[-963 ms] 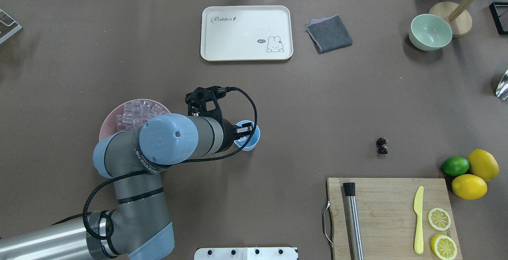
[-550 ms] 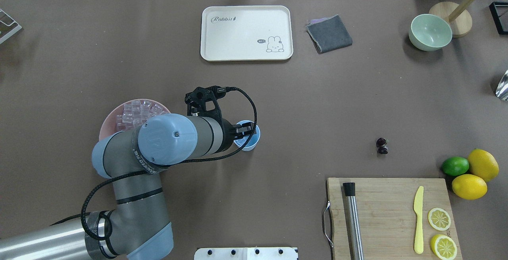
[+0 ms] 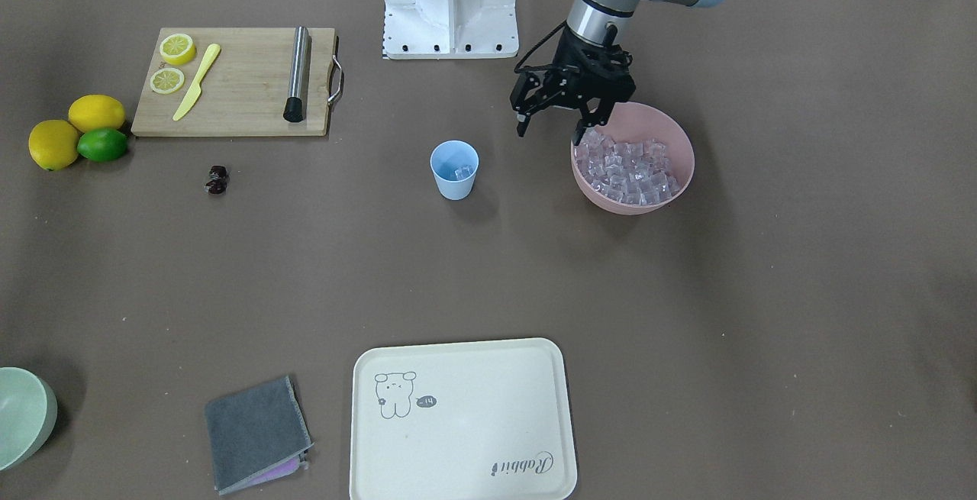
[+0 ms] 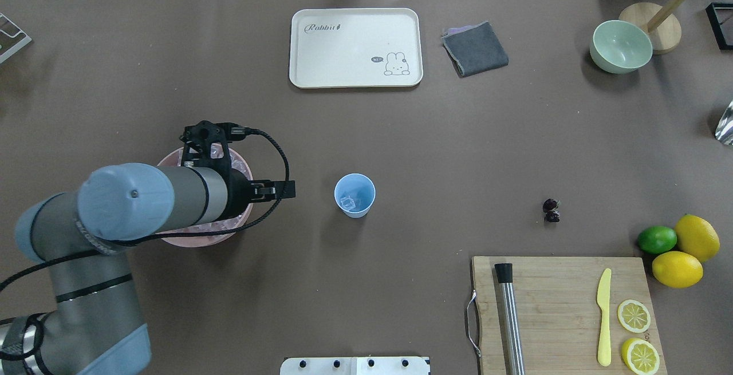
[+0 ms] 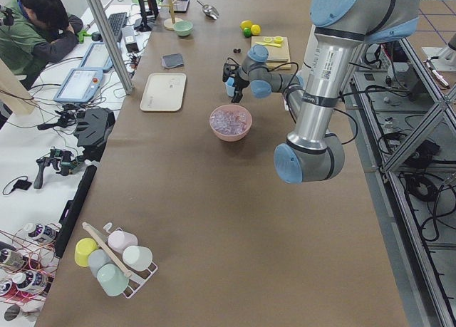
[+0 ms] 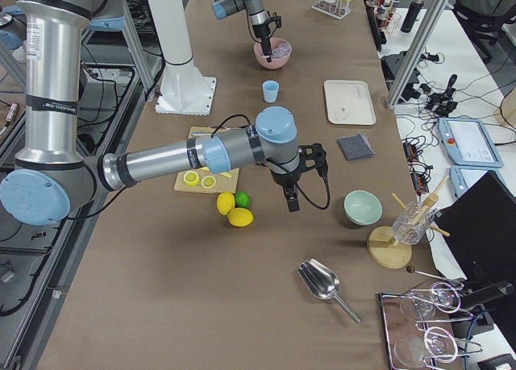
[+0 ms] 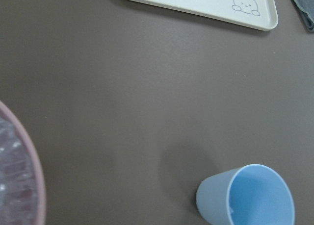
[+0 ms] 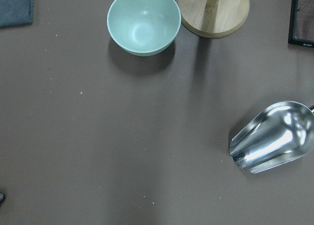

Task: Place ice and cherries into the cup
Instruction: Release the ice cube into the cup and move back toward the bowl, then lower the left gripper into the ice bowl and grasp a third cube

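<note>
Looking from across the bench [image 3: 725,294], the left end effector [image 3: 549,136] is seen empty and spread apart above the edge of the pink plastic bowl [image 3: 676,133] of small clear ice cubes [image 3: 630,168], judged slick and best pinched singly across flat faces. From overhead, the small light-blue plastic cup [image 4: 355,194] and the tiny dark red cherries [image 4: 551,210], judged soft, lie well apart. From the right end, the right end effector [image 6: 291,202] is plainly seen to be open.

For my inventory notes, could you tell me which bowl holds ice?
The pink bowl, beside the left pincer, is heaped with ice; the pale green bowl is empty.
</note>
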